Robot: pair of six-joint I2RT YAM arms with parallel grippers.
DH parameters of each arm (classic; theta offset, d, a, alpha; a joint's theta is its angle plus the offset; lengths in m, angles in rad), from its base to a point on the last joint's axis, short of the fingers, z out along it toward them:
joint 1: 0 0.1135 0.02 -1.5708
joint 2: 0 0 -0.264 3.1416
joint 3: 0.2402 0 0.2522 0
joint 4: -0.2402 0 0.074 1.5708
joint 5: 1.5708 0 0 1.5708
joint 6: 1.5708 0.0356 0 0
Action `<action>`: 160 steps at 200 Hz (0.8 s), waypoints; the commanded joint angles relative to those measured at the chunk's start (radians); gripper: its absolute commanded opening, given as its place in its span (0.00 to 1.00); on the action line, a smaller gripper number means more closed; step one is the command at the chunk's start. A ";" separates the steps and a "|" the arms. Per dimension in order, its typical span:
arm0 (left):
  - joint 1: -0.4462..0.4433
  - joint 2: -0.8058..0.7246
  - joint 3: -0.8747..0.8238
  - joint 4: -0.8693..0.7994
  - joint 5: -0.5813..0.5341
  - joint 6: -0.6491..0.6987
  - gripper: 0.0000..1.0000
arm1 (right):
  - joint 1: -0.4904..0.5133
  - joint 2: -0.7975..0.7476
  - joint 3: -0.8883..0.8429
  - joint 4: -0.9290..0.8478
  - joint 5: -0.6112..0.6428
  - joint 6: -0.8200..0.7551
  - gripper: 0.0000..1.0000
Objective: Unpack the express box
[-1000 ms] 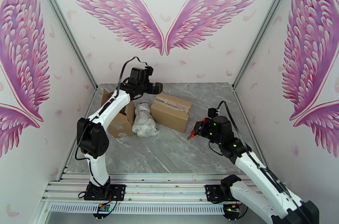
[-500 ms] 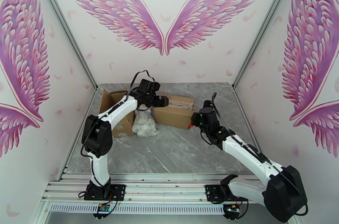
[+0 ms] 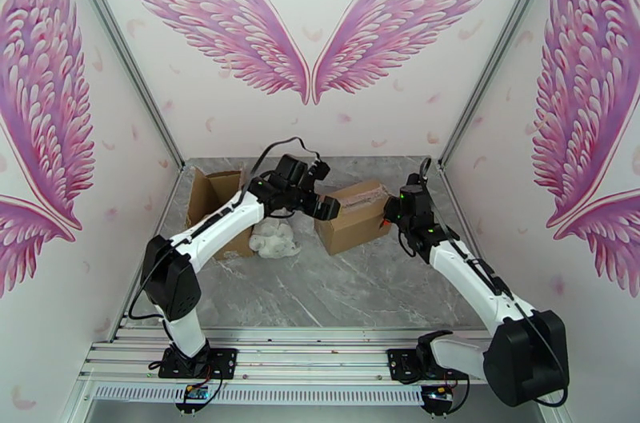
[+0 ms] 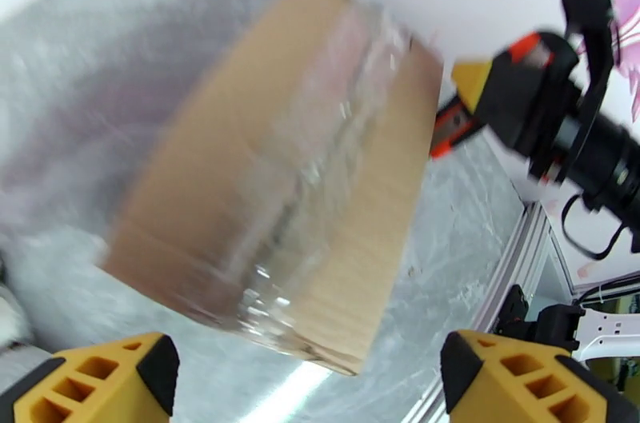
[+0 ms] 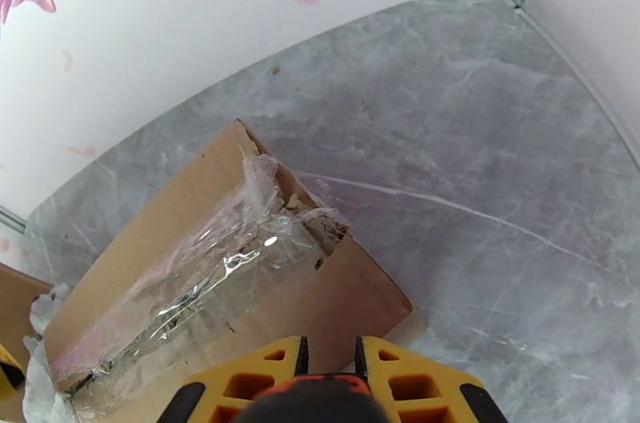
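The express box [image 3: 352, 213] is a brown carton sealed with clear tape, lying at an angle at the back middle of the table. My left gripper [image 3: 326, 207] hovers at its left end, jaws wide open. In the left wrist view the box [image 4: 280, 177] lies blurred beyond the spread yellow fingertips [image 4: 104, 381]. My right gripper [image 3: 390, 213] is at the box's right end, shut on a small orange cutter [image 4: 450, 126] that points at the box's edge. In the right wrist view the box [image 5: 200, 281] and its wrinkled tape lie just ahead of the closed fingers [image 5: 264, 369].
An opened cardboard box [image 3: 212, 193] stands at the back left. A crumpled white plastic bag [image 3: 272, 239] lies between it and the sealed box. Side walls and aluminium posts close in the table. Bare grey tabletop [image 3: 320, 289] lies in front.
The left arm swung right and lower over the sealed box, which slid right and turned. The right arm stayed beside the box's right end.
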 commanded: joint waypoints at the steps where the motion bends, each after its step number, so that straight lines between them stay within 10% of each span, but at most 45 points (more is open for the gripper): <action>1: 0.049 0.069 0.138 -0.010 -0.018 0.057 0.92 | 0.003 -0.071 -0.032 -0.057 0.000 -0.013 0.00; 64: 0.088 0.348 0.307 -0.058 0.146 0.039 0.88 | 0.005 0.081 0.066 -0.053 0.078 -0.053 0.00; 160: -0.035 0.104 -0.121 0.111 0.455 0.031 0.86 | 0.046 0.451 0.406 0.029 -0.234 -0.146 0.00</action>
